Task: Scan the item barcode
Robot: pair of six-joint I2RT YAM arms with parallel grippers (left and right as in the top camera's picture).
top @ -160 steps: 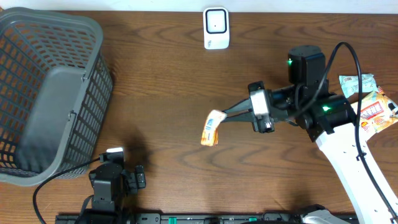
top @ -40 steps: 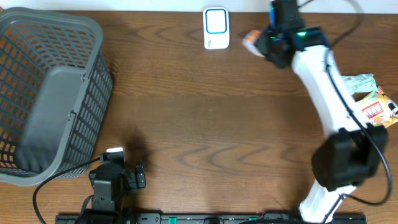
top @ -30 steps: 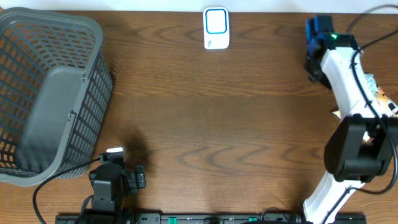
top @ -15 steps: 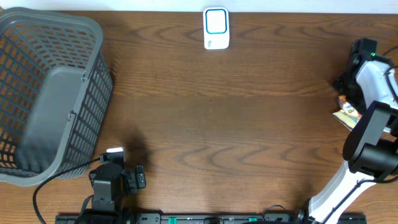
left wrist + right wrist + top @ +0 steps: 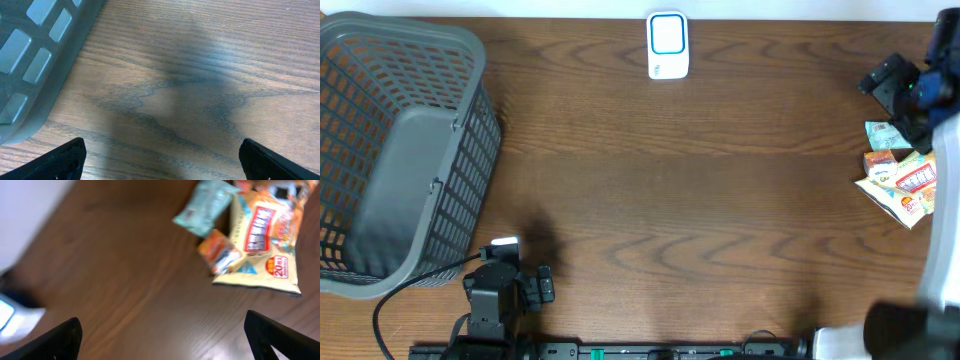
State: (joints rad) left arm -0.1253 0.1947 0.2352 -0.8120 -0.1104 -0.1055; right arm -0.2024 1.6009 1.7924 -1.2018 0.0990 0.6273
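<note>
Over the table [image 5: 650, 170], left gripper [image 5: 165, 160] and right gripper [image 5: 165, 337] gaped empty; I judged the orange packet [image 5: 218, 255] light, crinkly, best pinched edgewise.

Unit on the left arm [image 5: 498, 298]: blocky black housing throughout, a small white patch [image 5: 505, 243] on its top face, a black cable [image 5: 382, 312] looping off one side. Unit on the right arm [image 5: 948, 220]: white link casing, black joint housings, a green indicator light [image 5: 917, 86] lit on the black wrist section (a blue part shows above it at the frame edge). The left pincer [image 5: 161, 161] has matte black fingertips [image 5: 65, 159], blunt wedges; the right pincer [image 5: 165, 335] is finished alike. The base rail [image 5: 620, 351] is black with green connectors.
</note>
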